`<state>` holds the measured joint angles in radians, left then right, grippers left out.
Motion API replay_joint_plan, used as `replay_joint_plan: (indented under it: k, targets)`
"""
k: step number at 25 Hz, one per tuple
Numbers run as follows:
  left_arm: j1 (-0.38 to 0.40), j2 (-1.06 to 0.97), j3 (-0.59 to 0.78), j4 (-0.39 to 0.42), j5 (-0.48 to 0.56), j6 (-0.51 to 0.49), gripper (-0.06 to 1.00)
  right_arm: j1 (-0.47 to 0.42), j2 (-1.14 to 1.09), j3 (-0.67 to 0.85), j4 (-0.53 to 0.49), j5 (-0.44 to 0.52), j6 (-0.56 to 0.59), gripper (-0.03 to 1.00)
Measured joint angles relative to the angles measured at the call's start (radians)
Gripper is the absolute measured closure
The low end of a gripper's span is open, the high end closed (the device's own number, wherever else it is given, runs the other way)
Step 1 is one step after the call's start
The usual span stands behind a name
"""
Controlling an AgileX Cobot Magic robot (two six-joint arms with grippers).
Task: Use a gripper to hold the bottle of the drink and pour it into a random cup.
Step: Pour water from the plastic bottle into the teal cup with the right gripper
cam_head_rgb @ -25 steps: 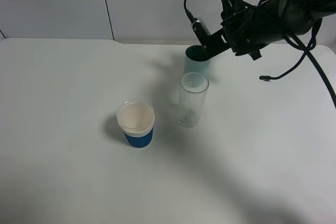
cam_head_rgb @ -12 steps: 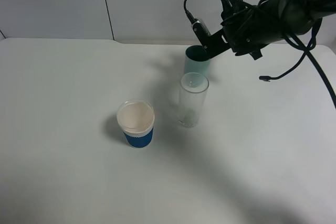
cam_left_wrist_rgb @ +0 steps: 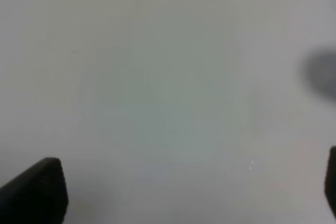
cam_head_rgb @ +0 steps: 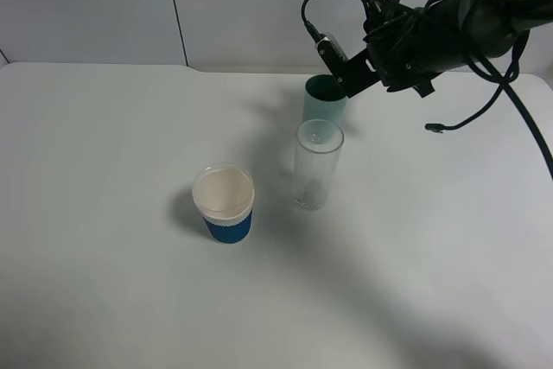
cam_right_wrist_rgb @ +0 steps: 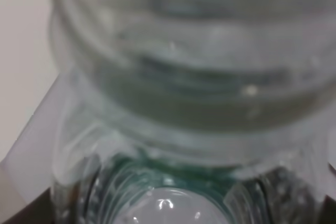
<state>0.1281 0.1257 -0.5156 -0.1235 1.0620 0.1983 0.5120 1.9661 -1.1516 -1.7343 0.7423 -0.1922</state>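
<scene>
White table [cam_head_rgb: 104, 127] below, the right gripper [cam_head_rgb: 347, 73] clamps the bottle [cam_head_rgb: 329, 44] above the cup [cam_head_rgb: 323, 110] — likely light, thin, slippery plastic — best gripped mid-body.

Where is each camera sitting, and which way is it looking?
Exterior high: up high, looking down on the table, teal cup, glass tumbler and blue-sleeved paper cup; the right gripper shows above the teal cup.
Left wrist: on the left arm, facing bare blurred table; the left gripper shows only its tips, wide apart.
Right wrist: on the right arm, close against the clear bottle; no robot part shows clearly.
Shared: exterior high and left wrist both see the table.
</scene>
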Motion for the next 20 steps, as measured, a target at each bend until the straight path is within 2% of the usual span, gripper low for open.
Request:
replay_joint_plan:
  k: [20]
  targets:
    - [0.000,0.000,0.000,0.000,0.000,0.000,-0.05,0.000,0.000,0.000,0.000,-0.020,-0.009,0.40]
